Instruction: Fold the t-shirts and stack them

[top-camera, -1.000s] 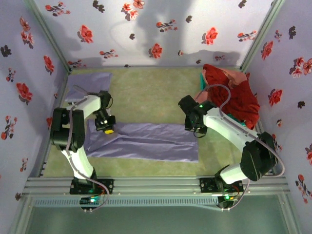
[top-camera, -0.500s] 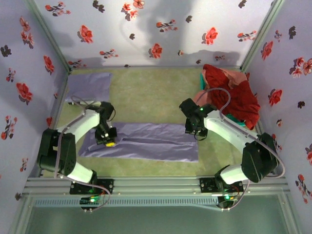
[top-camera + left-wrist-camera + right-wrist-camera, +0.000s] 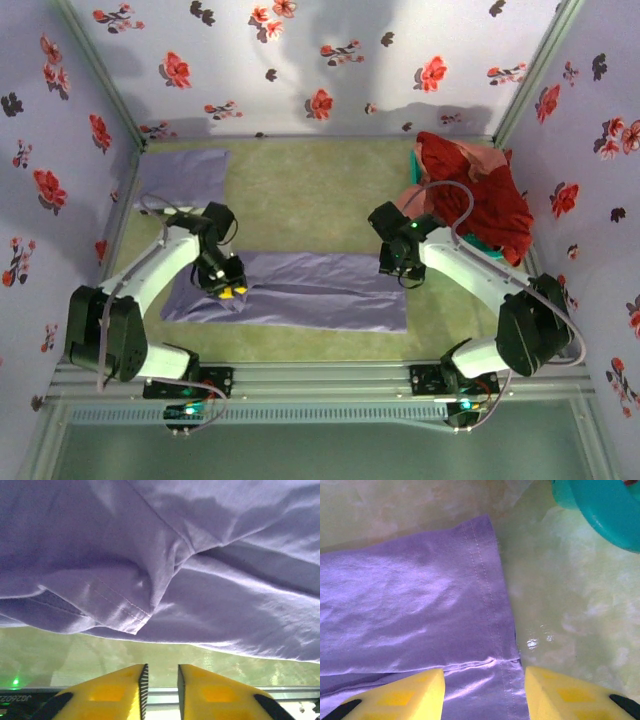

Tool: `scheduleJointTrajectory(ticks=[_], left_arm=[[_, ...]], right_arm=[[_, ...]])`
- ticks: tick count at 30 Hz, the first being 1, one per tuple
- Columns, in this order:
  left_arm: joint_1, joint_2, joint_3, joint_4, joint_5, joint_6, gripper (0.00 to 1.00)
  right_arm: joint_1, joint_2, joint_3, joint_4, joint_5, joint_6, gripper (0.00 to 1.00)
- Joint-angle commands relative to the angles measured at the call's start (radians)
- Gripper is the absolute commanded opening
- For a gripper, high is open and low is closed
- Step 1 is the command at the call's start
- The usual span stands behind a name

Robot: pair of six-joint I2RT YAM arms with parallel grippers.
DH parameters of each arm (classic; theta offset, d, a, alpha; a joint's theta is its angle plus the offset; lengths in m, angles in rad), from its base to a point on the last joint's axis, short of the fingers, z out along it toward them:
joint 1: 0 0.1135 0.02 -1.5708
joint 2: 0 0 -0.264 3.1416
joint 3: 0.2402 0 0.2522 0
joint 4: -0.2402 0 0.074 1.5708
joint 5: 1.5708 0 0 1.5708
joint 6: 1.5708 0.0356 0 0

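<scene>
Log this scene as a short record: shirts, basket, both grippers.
flat shirt: lavender, spread across the mat's near middle
folded shirt: lavender, far left corner
pile: red and pink shirts heaped over the teal basket, far right
left gripper: jaws slightly parted, empty, by the flat shirt's left end
right gripper: jaws open, over its right hem

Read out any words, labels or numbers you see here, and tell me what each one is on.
Dark board in the left wrist view's lower left corner: a short printed code, too blurred to read in full.
Lavender t-shirt: no lettering visible.
Nothing else is legible.
</scene>
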Motion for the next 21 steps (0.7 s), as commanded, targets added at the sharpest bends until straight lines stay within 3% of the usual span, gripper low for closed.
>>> scheduleJointTrajectory(ticks=[1, 5, 12, 21], left_arm=[[0.037, 0.062, 0.055, -0.057, -0.077, 0.057, 0.17], [0.057, 0.142, 0.132, -0.011, -0.189, 0.116, 0.00], [0.085, 0.320, 0.207, -0.019, -0.218, 0.197, 0.00], [0.064, 0.245, 0.013, -0.002, -0.213, 0.140, 0.00]], right_arm=[[-0.005, 0.009, 0.025, 0.002, -0.003, -0.008, 0.48], [-0.005, -0.001, 0.011, 0.005, -0.005, -0.005, 0.48], [-0.005, -0.004, 0.005, 0.001, -0.009, -0.011, 0.47], [-0.005, 0.020, 0.006, 0.024, -0.026, -0.022, 0.48]])
